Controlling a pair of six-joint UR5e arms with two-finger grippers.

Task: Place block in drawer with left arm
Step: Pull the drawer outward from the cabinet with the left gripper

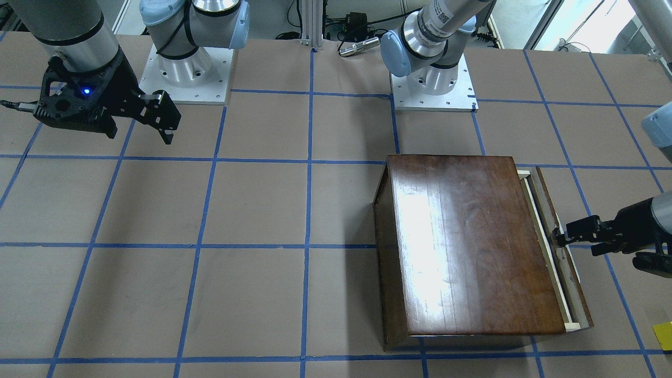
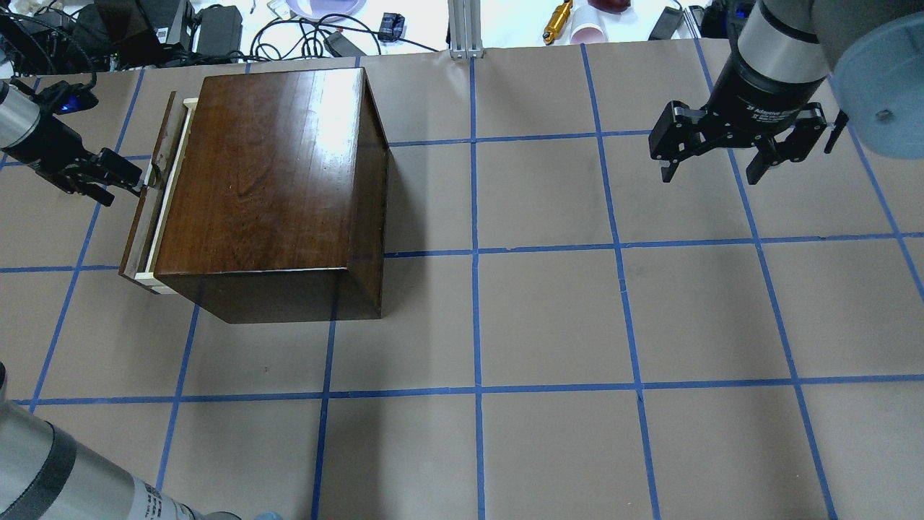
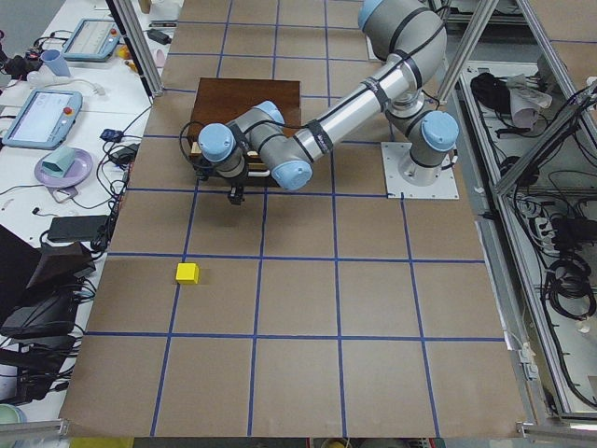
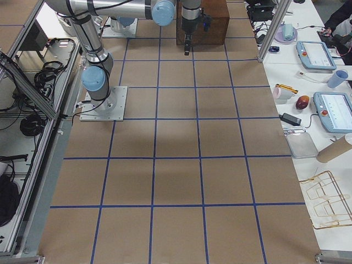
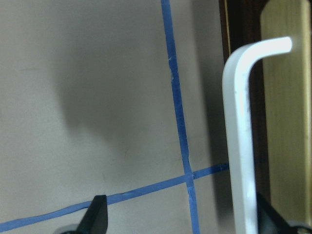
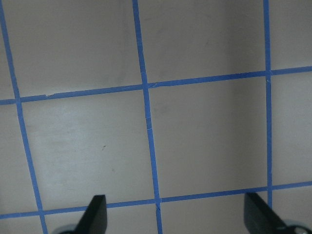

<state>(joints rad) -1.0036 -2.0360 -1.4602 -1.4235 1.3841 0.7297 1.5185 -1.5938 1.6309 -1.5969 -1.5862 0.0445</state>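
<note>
Left tool (image 2: 137, 183), jaws apart, brackets the drawer's (image 2: 154, 224) bent silvery handle (image 5: 239, 136). Right tool (image 2: 711, 173) hangs spread over matte brown blue-taped tabletop (image 2: 548, 318).

The only lettering that can be made out is small white print on the black wrist collar (image 2: 769, 110) above the right arm's black two-finger gripper (image 2: 709, 177), beginning "2F Adaptive"; the rest is too small. A white code-patterned sticker (image 1: 444, 14) on the left arm's silver-grey tube (image 1: 462, 8) is illegible.
</note>
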